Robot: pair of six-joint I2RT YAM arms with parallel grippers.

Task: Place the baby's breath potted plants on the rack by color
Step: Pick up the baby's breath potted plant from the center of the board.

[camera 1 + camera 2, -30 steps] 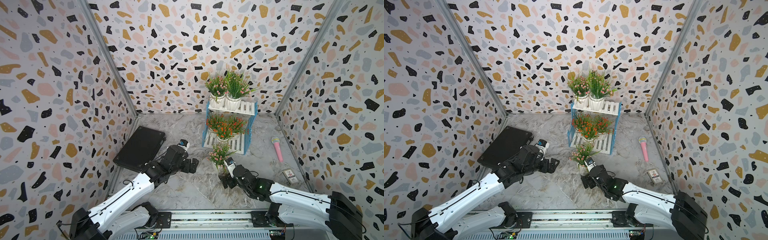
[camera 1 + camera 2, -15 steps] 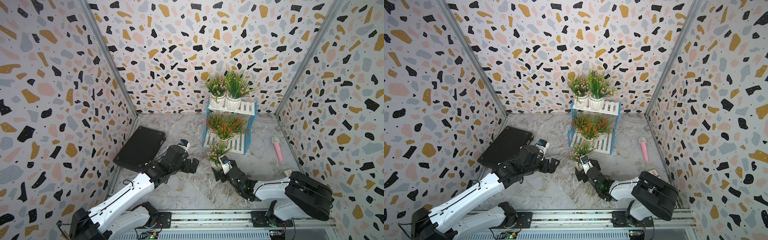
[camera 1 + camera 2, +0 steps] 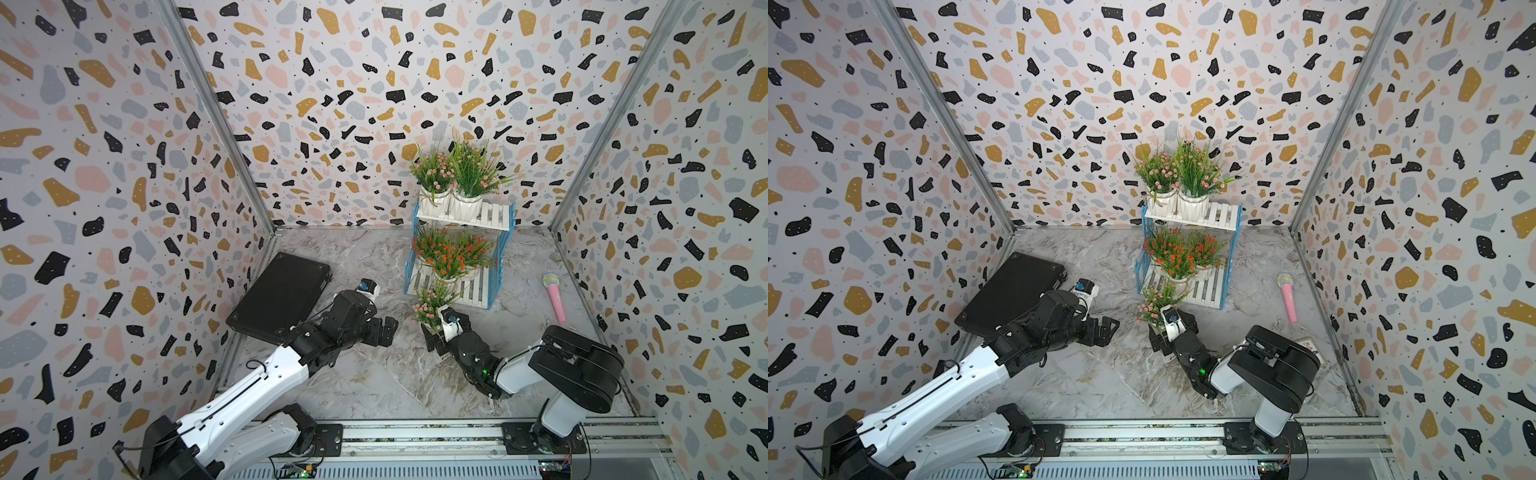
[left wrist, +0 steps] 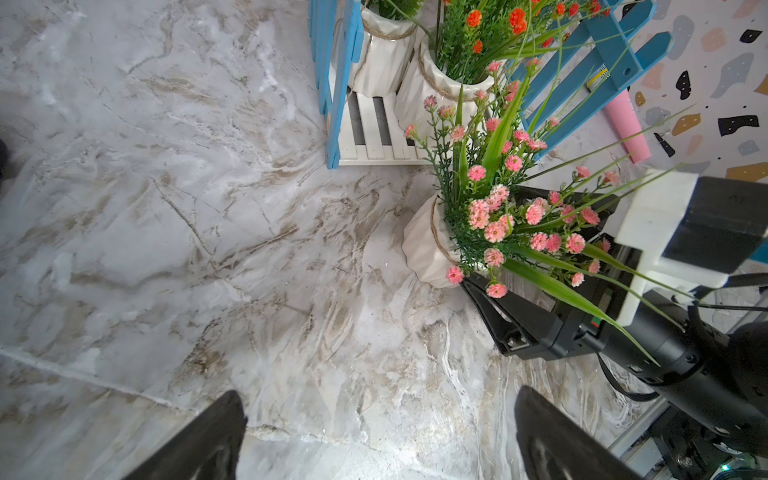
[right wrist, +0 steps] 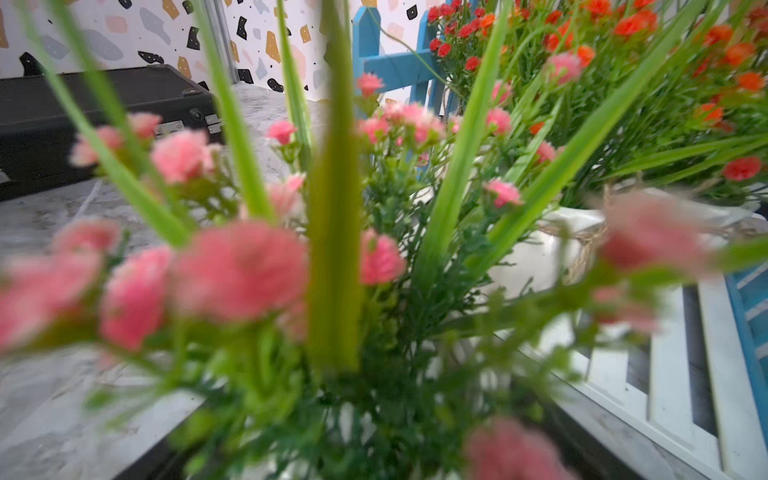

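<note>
while the rack (image 3: 496,218) already carries five of the six, one pink baby's breath potted plant (image 3: 430,305) stands loose on the marble floor, upright, just near of the rack's lower tier at its left end. status: not yet held.

right gripper (image 3: 441,330): jaws wide, one finger on each side of the plant's white ribbed pot (image 4: 426,245); whether either finger touches it cannot be told. change: a second ago this gripper lay short of the pot, the arm stretched long from the right; the arm has since folded and carried the jaws forward around it. meaning: the approach is still under way, and closing on the pot is the next step.

rack, top tier: two pink plants (image 3: 453,174) at the left end, right end bare, likely the slot for the third. lower tier: three orange-red plants (image 3: 449,253), full.

left gripper (image 3: 383,330): jaws wide, empty, hovering over bare floor left of the loose plant, unmoved.

further out: black case (image 3: 278,299) on the floor at left, by the wall; pink toy microphone (image 3: 555,297) on the floor at right.
</note>
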